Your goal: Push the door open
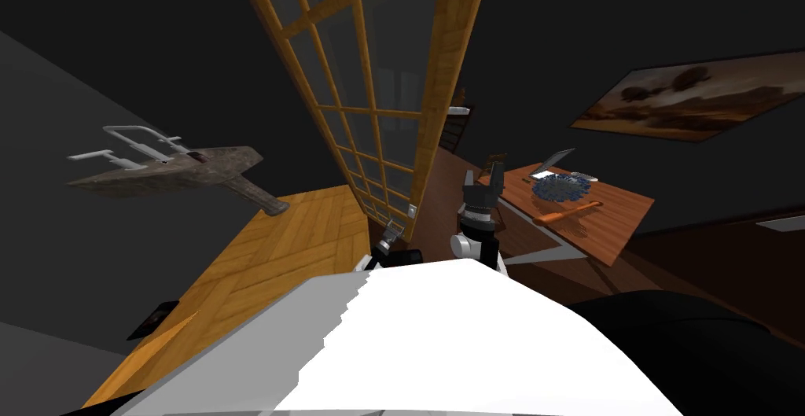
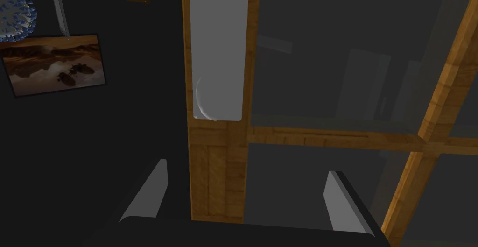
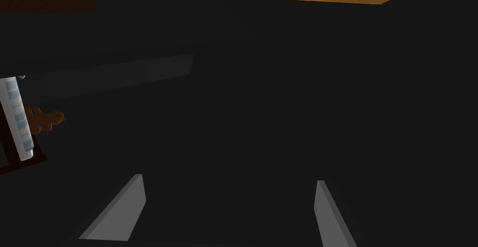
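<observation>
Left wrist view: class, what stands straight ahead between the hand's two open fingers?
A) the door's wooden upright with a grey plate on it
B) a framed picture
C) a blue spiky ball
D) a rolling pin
A: the door's wooden upright, bearing a grey plate, rises between the open fingers of the left hand.

door (image 1: 369, 81): top cut off by head view's upper edge | grey plate (image 2: 217, 48) on its frame: upper part cut off | painting (image 1: 692, 97): right end cut off | blue spiky item (image 1: 560, 187) on surface (image 1: 621, 207): too small to identify
</observation>
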You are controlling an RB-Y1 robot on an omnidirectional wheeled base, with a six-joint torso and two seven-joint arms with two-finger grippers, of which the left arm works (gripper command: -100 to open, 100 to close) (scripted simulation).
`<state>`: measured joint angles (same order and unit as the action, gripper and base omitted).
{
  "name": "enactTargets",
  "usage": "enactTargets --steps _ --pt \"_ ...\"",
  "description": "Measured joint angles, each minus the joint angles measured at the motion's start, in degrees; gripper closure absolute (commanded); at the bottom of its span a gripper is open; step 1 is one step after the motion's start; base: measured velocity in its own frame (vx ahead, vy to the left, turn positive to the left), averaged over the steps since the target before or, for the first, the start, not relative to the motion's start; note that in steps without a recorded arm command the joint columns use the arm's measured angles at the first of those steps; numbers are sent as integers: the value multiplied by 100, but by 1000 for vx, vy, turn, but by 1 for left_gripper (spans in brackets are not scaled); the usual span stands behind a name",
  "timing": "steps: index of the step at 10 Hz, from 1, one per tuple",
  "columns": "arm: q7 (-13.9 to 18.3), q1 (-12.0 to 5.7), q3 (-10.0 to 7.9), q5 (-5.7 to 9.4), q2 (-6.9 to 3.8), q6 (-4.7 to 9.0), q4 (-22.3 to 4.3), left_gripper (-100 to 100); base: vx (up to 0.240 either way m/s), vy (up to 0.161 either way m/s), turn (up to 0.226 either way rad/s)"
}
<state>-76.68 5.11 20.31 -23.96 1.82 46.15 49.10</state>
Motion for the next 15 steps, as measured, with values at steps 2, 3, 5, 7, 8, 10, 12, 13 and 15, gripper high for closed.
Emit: enactTargets --steps 2,3,5,7,8,10,12,13,15 --pt "1 -13 4 3 27 -9 -8 -100 25 15 11" --pt "4 -17 3 -4 12 -2 -20 -100 135 129 10" --pt "16 -4 9 -23 -28 -5 1 -100 172 149 16" --pt "34 -4 10 -56 -96 2 3 -100 196 135 35" --pt "46 -7 7 -75 -140 16 -10 -100 210 125 34" --pt "80 7 14 -138 -241 32 5 -100 108 75 -89" --pt "104 10 19 -178 -294 37 12 -100 75 23 109" --pt "117 -3 15 -207 -329 52 -14 -100 112 30 0" --pt "157 22 27 -273 -408 63 18 -100 111 34 19"
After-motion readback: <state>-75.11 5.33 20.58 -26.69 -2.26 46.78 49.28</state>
